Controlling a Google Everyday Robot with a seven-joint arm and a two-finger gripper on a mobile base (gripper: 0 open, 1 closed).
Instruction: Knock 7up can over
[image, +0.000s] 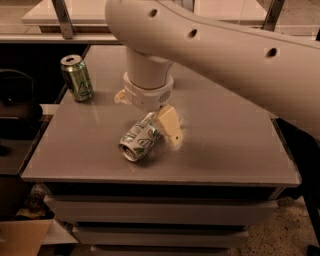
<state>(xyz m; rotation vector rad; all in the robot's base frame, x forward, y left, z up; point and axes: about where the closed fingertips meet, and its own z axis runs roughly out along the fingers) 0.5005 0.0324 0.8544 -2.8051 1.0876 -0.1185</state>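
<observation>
The 7up can (139, 139), silver-white with green lettering, lies on its side on the grey table (225, 145), its silver top facing the front left. My gripper (145, 112) hangs from the large white arm just above and behind the can. Its cream fingers are spread apart: one finger (170, 127) reaches down beside the can's right end, the other (120, 96) shows at the left behind the wrist. The gripper holds nothing.
An all-green can (77, 78) stands upright at the table's back left corner. The table's front edge runs just below the fallen can. Dark furniture stands to the left and a cardboard box (20, 240) sits on the floor.
</observation>
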